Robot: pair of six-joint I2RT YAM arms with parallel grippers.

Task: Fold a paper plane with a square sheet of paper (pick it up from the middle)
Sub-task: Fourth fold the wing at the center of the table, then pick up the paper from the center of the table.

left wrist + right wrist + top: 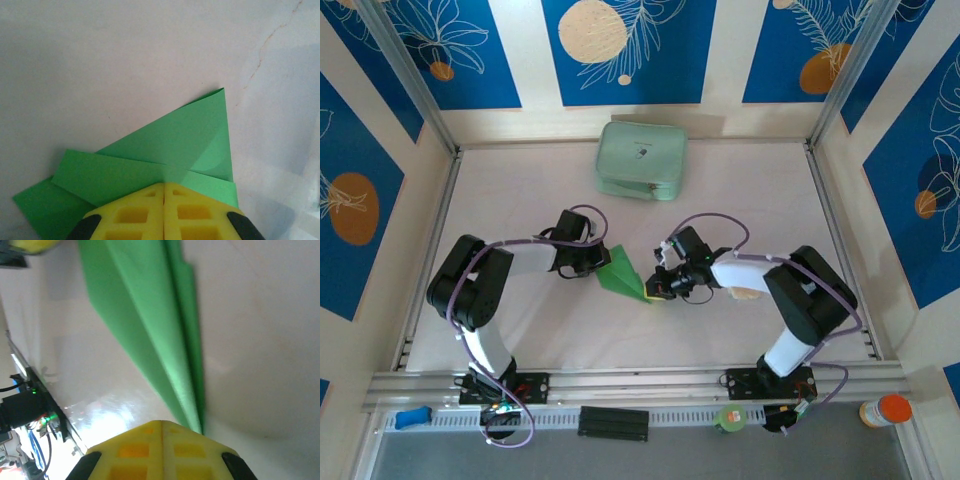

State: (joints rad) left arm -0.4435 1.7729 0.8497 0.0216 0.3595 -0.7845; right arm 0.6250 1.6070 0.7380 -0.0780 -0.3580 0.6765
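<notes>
The bright green paper [623,272], folded into a pointed, layered plane shape, lies on the white table between the two arms. My left gripper [601,262] is shut at its upper left end. In the left wrist view the closed yellow fingertips [145,200] rest against the creased layers of the paper [175,135]. My right gripper [657,288] is shut at the paper's lower right tip. In the right wrist view the narrow end of the paper [145,315] runs down to the right of the closed gripper [162,424], touching the right finger rather than lying in the seam.
A pale mint zip pouch [641,158] sits at the back centre of the table [750,200]. Patterned walls close in the sides and back. Along the front rail lie a black block [613,422], a blue item [412,416] and an orange-capped bottle [887,410].
</notes>
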